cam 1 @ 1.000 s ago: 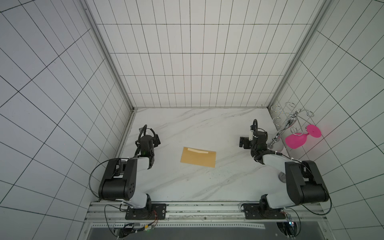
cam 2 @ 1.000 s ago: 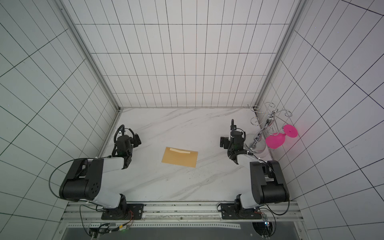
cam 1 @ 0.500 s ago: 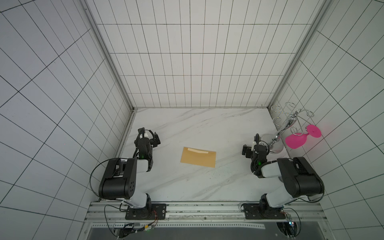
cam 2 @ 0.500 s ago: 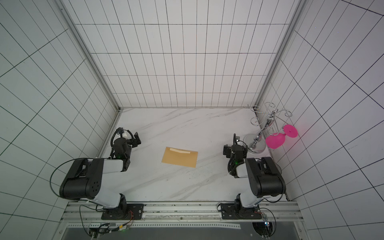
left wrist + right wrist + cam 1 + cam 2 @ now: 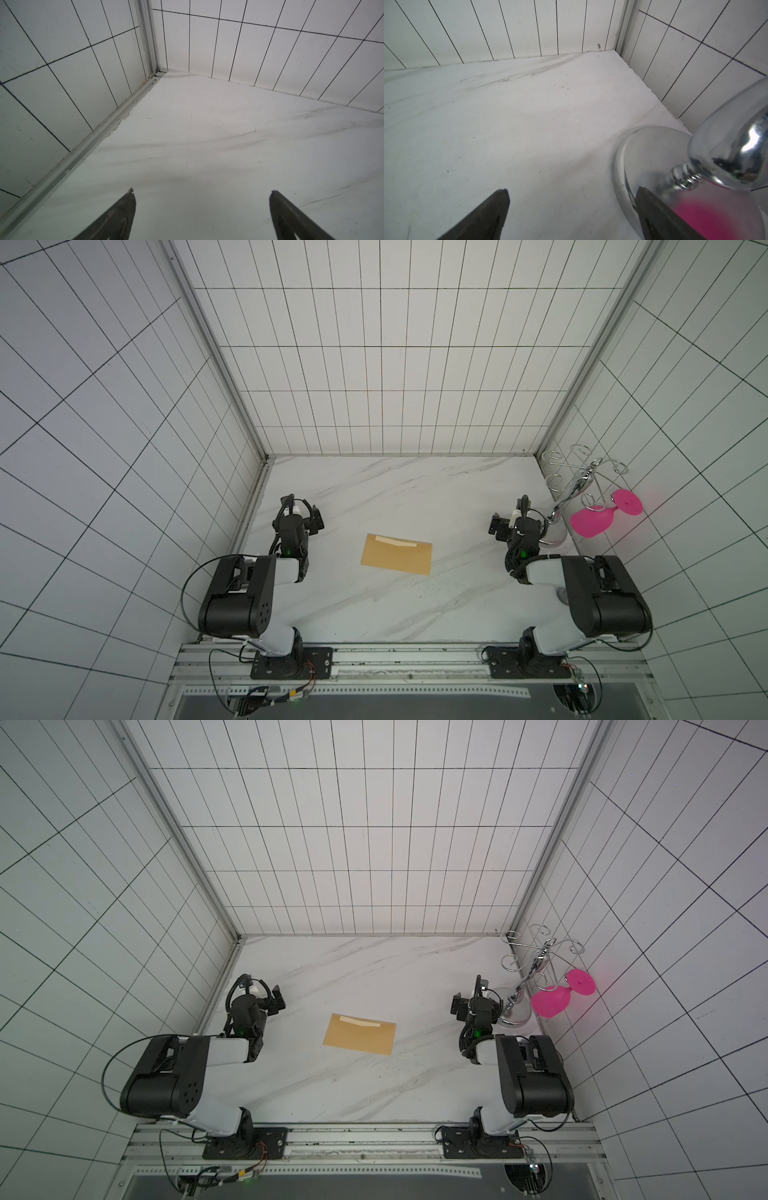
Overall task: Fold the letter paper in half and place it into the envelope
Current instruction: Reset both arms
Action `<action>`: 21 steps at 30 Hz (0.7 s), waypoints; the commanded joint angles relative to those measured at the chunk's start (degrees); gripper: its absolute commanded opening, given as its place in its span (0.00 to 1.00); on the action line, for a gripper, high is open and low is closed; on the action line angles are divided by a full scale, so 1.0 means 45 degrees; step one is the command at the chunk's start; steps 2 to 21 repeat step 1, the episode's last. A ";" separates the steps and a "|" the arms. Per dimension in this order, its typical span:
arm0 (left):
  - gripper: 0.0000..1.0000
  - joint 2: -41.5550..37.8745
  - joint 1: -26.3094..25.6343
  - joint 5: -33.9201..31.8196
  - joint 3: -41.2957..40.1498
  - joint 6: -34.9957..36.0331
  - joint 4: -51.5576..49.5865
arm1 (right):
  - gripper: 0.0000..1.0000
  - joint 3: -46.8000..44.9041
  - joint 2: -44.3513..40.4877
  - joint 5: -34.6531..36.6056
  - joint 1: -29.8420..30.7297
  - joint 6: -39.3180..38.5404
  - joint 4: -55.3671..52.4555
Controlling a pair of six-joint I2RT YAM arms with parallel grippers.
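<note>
One envelope [image 5: 397, 554] lies flat mid-table, one letter paper [image 5: 395, 540] showing as a pale strip at its twelve-o'clock edge. Two claws gape empty: left gripper [image 5: 202, 192] at nine o'clock, right gripper [image 5: 573, 192] at three, beside one chrome rack [image 5: 652, 162].

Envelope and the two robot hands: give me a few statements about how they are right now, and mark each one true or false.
1. The envelope lies flat on the table, between the two arms. True.
2. The left hand is shut on the envelope. False: the left hand is open and empty, well away from the envelope and near the side wall.
3. A pale strip of the letter paper shows along the envelope's far long edge. True.
4. The pink glass stands upright on the table. False: the pink glass hangs from the chrome rack.
5. The right hand is open and holds nothing, close beside the rack's base. True.
</note>
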 commanded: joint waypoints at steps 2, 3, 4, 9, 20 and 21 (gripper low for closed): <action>0.99 0.0073 -0.0039 -0.0198 0.0157 0.0171 0.0198 | 0.99 0.0083 -0.0069 -0.0084 -0.0031 0.0094 0.0021; 0.99 0.0073 -0.0039 -0.0198 0.0157 0.0171 0.0198 | 0.99 0.0083 -0.0069 -0.0084 -0.0031 0.0094 0.0021; 0.99 0.0073 -0.0039 -0.0198 0.0157 0.0171 0.0198 | 0.99 0.0083 -0.0069 -0.0084 -0.0031 0.0094 0.0021; 0.99 0.0073 -0.0039 -0.0198 0.0157 0.0171 0.0198 | 0.99 0.0083 -0.0069 -0.0084 -0.0031 0.0094 0.0021; 0.99 0.0073 -0.0039 -0.0198 0.0157 0.0171 0.0198 | 0.99 0.0083 -0.0069 -0.0084 -0.0031 0.0094 0.0021; 0.99 0.0073 -0.0039 -0.0198 0.0157 0.0171 0.0198 | 0.99 0.0083 -0.0069 -0.0084 -0.0031 0.0094 0.0021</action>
